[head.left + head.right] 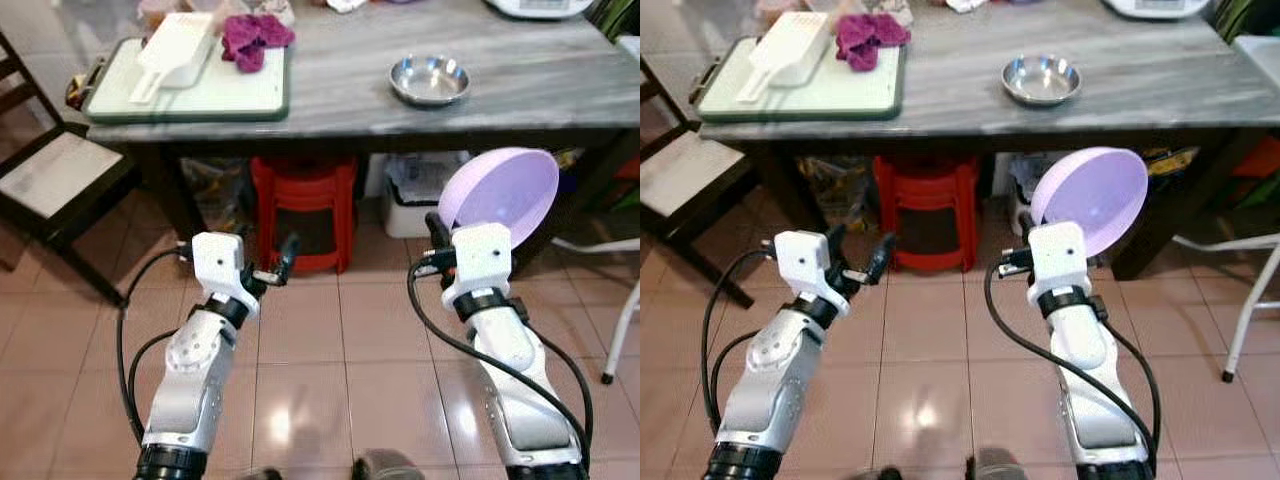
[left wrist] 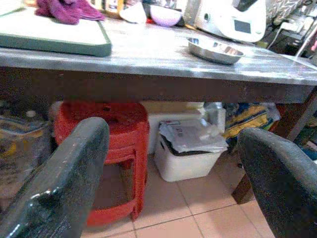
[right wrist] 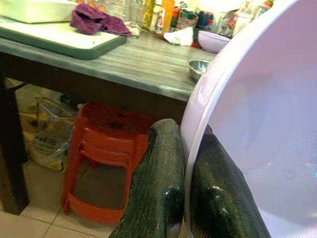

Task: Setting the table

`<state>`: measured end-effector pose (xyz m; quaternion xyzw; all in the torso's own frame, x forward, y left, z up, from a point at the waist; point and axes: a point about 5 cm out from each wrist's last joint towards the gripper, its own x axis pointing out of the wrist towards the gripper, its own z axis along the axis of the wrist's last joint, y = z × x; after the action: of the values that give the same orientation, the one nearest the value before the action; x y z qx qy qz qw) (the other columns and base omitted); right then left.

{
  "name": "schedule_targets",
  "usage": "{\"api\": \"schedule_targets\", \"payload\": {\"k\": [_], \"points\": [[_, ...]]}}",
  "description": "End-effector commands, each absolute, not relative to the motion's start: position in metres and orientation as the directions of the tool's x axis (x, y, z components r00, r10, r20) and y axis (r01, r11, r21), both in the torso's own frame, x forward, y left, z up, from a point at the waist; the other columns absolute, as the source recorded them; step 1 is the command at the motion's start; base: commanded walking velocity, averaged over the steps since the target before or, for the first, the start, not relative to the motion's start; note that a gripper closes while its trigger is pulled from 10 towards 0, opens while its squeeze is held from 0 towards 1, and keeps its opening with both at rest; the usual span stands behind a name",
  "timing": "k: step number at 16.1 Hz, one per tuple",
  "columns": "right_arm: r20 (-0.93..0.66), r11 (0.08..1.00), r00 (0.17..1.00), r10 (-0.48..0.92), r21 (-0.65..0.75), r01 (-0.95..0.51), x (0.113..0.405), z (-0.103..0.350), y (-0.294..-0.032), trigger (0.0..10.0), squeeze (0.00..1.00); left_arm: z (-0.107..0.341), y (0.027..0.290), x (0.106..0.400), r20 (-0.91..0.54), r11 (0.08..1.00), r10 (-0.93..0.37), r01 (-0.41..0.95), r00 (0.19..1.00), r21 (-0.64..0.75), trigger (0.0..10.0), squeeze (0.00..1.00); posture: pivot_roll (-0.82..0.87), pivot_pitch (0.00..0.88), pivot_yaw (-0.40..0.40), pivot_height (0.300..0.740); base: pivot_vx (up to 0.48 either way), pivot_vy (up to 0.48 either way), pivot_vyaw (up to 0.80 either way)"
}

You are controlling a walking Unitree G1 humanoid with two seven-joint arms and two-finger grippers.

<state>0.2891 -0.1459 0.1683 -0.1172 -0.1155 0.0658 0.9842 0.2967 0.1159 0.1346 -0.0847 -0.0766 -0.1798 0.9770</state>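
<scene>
A grey marble-patterned surface (image 1: 540, 90) stood over a tiled floor (image 1: 330, 340), carrying a steel bowl (image 1: 430, 80), a green-rimmed cutting board (image 1: 190, 85) and a purple cloth (image 1: 252, 40), with a red stool (image 1: 305, 210) beneath. The right end effector (image 3: 184, 198) pinched the rim of a lilac bowl (image 1: 505, 195), held tilted in front of the surface's front edge. The left end effector (image 1: 282, 262) hung wide apart and empty above open floor.
</scene>
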Motion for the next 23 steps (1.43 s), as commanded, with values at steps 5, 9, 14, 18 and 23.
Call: {"api": "schedule_targets", "payload": {"k": [5, 9, 14, 18, 23], "points": [[0.206, 0.967, 0.970, 0.130, -0.241, -0.079, 0.289, 0.169, -0.155, 10.0, 0.00, 0.136, 0.107, 0.295, 0.189, 0.906, -0.369, 0.397, 0.910, -0.143, 10.0, 0.00, -0.19, 0.203, 0.007, 0.740, 0.480, 0.000, -0.10], [0.208, 0.967, 0.969, 0.133, -0.241, -0.081, 0.290, 0.169, -0.155, 10.0, 0.00, 0.136, 0.107, 0.295, 0.190, 0.906, -0.370, 0.399, 0.909, -0.143, 10.0, 0.00, -0.19, 0.200, 0.004, 0.740, 0.480, 0.000, -0.69], [0.220, 0.965, 0.965, 0.140, -0.250, -0.083, 0.290, 0.172, -0.153, 10.0, 0.00, 0.139, 0.107, 0.295, 0.201, 0.906, -0.368, 0.399, 0.908, -0.142, 10.0, 0.00, -0.19, 0.198, 0.002, 0.740, 0.480, 0.000, 0.00], [0.303, 0.947, 0.933, 0.193, -0.305, -0.097, 0.289, 0.194, -0.142, 10.0, 0.00, 0.145, 0.105, 0.296, 0.220, 0.904, -0.370, 0.404, 0.903, -0.140, 10.0, 0.00, -0.19, 0.198, 0.004, 0.740, 0.480, 0.000, 0.11], [0.291, 0.950, 0.938, 0.186, -0.296, -0.097, 0.289, 0.191, -0.143, 10.0, 0.00, 0.145, 0.105, 0.296, 0.213, 0.904, -0.374, 0.406, 0.903, -0.133, 10.0, 0.00, -0.19, 0.198, 0.004, 0.740, 0.474, 0.000, 0.09]]}}
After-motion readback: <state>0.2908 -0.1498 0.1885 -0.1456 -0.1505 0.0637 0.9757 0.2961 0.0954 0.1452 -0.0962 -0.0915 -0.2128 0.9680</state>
